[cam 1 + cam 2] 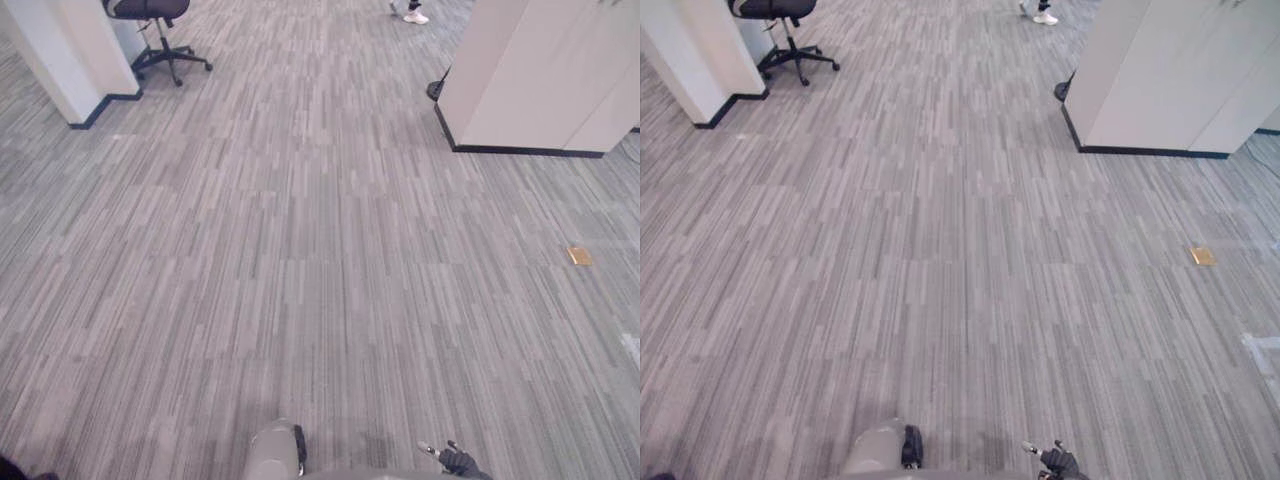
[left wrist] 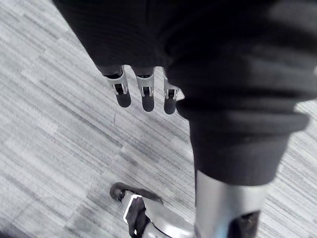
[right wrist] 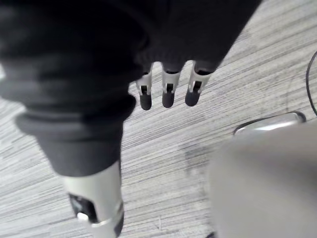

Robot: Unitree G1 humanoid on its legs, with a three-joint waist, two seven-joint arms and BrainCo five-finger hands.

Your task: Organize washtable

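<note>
The left hand (image 2: 144,94) hangs over the carpet (image 1: 300,250), and its fingers (image 2: 122,95) are straight, apart from each other and point down to the floor; they hold nothing and touch nothing. The right hand (image 3: 168,91) hangs in the same way: its fingers (image 3: 192,93) are straight, a little apart, with only carpet under their dark tips. Both hands are empty, and their thumbs show large beside the fingers. Where the washtable is, I cannot tell. Ahead of both hands the grey striped carpet goes on for a long way. Far ahead, on the side of the left hand, a black chair (image 1: 160,40) on wheels stands just beside a white pillar (image 1: 70,50) with a dark strip along its foot. Far ahead, on the side of the right hand, there is a big white cabinet (image 1: 540,80), also with a dark base, and a small dark thing (image 1: 437,88) lies at its far left corner; what it is I cannot tell. Nearer, still on the right hand's side and well apart from the cabinet, a small flat yellow-brown piece (image 1: 580,256) lies on the carpet. Very far ahead, past the cabinet, a person's white shoe (image 1: 415,16) is on the floor.
</note>
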